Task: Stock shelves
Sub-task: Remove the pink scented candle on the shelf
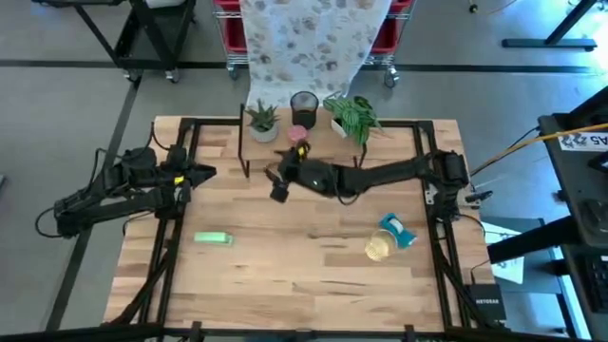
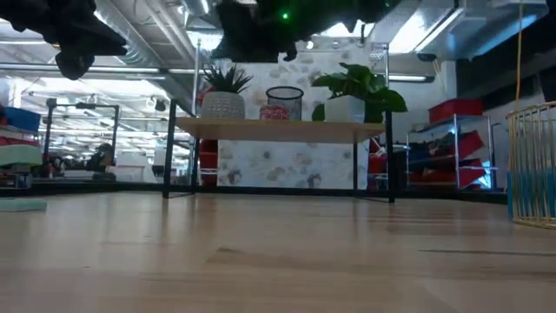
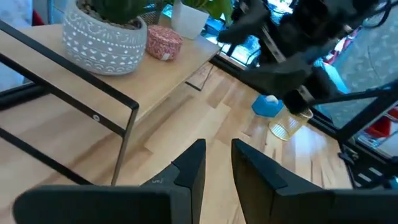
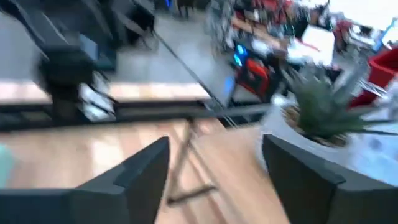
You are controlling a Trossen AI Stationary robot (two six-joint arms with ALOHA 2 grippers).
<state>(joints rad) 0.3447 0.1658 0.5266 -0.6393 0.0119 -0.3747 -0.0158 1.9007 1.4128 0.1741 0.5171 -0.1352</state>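
Note:
The shelves (image 1: 389,142) stand at the table's far middle on thin black legs, their light plank top (image 2: 278,130) carrying a succulent in a white pot (image 1: 262,122), a black mesh cup (image 1: 304,103), a pink tin (image 1: 298,120) and a leafy plant (image 1: 353,114). My right gripper (image 1: 278,185) hovers just in front of the shelves' left end, open wide with nothing between its fingers (image 4: 214,149). The succulent (image 4: 323,106) shows close ahead of it. My left gripper (image 1: 207,172) waits over the table's left side, its fingers (image 3: 217,158) a narrow gap apart and empty.
A green packet (image 1: 214,238) lies on the table at the near left. A blue item (image 1: 397,231) and a pale wire cup (image 1: 378,249) sit at the near right. Black rails (image 1: 427,190) frame the tabletop. Bare wood lies in the middle.

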